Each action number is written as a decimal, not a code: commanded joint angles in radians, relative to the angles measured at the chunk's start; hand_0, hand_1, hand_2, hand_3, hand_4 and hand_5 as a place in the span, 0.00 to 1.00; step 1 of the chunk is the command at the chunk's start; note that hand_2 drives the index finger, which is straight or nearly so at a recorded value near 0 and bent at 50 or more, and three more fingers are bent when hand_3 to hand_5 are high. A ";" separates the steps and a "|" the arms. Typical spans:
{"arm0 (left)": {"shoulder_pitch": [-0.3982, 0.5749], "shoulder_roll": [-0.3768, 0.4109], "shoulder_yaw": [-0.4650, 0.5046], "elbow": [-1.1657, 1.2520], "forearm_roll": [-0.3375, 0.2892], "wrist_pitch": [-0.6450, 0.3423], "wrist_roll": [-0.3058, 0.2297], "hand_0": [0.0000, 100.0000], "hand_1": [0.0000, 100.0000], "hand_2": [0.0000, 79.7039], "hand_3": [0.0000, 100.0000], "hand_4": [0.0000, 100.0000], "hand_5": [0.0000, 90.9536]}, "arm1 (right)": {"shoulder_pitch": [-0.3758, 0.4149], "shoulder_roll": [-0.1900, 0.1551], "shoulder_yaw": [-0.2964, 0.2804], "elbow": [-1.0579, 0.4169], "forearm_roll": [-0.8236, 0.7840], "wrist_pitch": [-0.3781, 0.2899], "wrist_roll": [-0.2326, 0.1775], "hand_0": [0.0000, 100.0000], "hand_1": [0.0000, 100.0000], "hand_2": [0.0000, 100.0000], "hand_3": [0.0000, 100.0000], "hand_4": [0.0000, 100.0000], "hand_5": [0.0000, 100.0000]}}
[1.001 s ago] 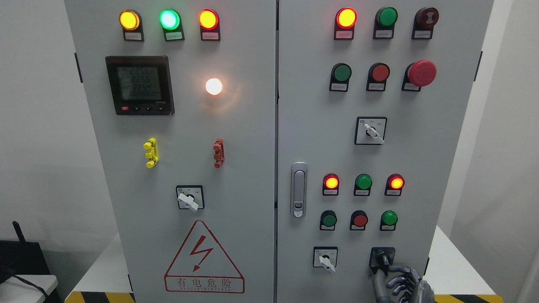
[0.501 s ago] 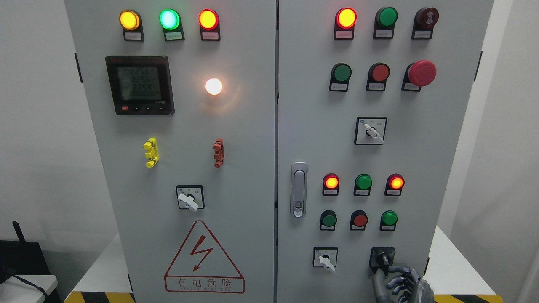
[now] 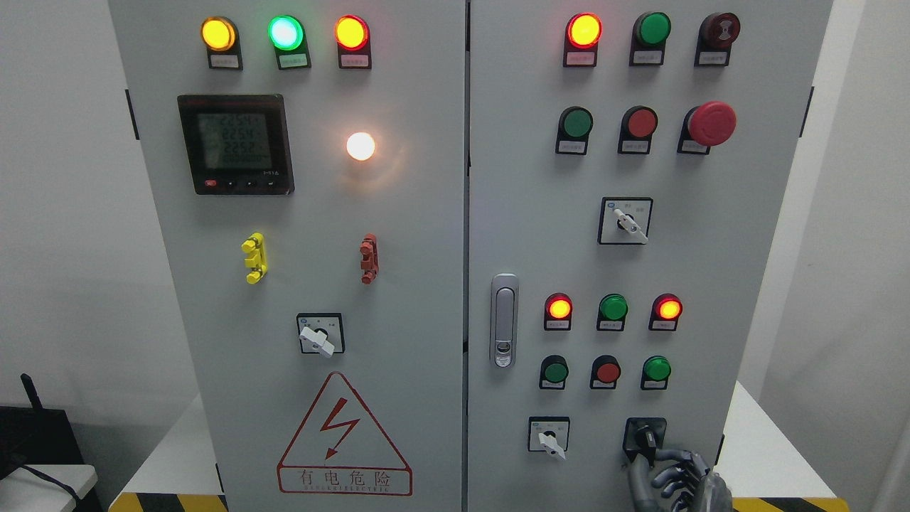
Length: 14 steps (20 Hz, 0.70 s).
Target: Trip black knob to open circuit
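Note:
The black knob (image 3: 645,435) sits on a black square plate at the lower right of the grey cabinet's right door (image 3: 711,284), its handle roughly upright. My right hand (image 3: 672,475) comes up from the bottom edge just below and to the right of the knob. Its thumb (image 3: 635,475) stands apart on the left, and the loosely bent fingers (image 3: 675,455) reach in just under the knob's plate. The knob's handle is between them; whether a fingertip touches the knob cannot be told. My left arm is out of view.
A white selector switch (image 3: 549,437) sits left of the knob. Above are green and red push buttons (image 3: 608,371) and lit lamps (image 3: 559,308). A door latch (image 3: 504,320) is at the door's left edge. The cabinet stands on a white table (image 3: 768,455).

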<state>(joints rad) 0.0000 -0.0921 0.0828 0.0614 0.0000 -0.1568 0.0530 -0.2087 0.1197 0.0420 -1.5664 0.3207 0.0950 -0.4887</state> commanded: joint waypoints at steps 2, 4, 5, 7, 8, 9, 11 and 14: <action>-0.008 0.000 0.000 0.000 -0.034 0.000 0.001 0.12 0.39 0.00 0.00 0.00 0.00 | 0.000 0.000 0.002 0.000 -0.005 0.000 0.005 0.51 0.80 0.54 0.85 0.90 0.97; -0.008 0.000 0.000 0.000 -0.032 0.000 0.001 0.12 0.39 0.00 0.00 0.00 0.00 | 0.000 0.000 0.001 0.000 -0.005 0.000 0.005 0.51 0.79 0.55 0.86 0.90 0.97; -0.008 0.000 0.000 0.000 -0.032 0.000 0.001 0.12 0.39 0.00 0.00 0.00 0.00 | 0.000 0.000 0.001 0.000 -0.006 0.000 0.005 0.51 0.79 0.55 0.86 0.91 0.97; -0.008 0.000 0.000 0.000 -0.034 0.000 0.001 0.12 0.39 0.00 0.00 0.00 0.00 | 0.000 0.000 0.001 0.000 -0.008 0.000 0.005 0.51 0.79 0.56 0.86 0.91 0.97; -0.008 0.000 0.000 0.000 -0.034 0.000 0.001 0.12 0.39 0.00 0.00 0.00 0.00 | 0.000 0.000 0.001 0.000 -0.008 0.000 0.005 0.51 0.78 0.57 0.86 0.91 0.97; -0.008 0.000 0.000 0.000 -0.034 0.000 0.001 0.12 0.39 0.00 0.00 0.00 0.00 | 0.000 0.000 0.002 -0.001 -0.008 0.000 0.005 0.51 0.78 0.57 0.87 0.91 0.97; -0.008 0.000 0.000 0.000 -0.034 0.000 0.001 0.12 0.39 0.00 0.00 0.00 0.00 | 0.000 0.000 0.002 -0.001 -0.009 0.000 0.005 0.51 0.78 0.58 0.88 0.91 0.97; -0.008 0.000 0.000 0.000 -0.032 0.000 0.001 0.12 0.39 0.00 0.00 0.00 0.00 | -0.006 0.000 0.004 0.000 -0.011 0.000 0.005 0.51 0.77 0.59 0.88 0.92 0.97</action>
<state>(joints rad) 0.0000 -0.0921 0.0828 0.0614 0.0000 -0.1568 0.0529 -0.2095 0.1196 0.0435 -1.5663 0.3127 0.0955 -0.4839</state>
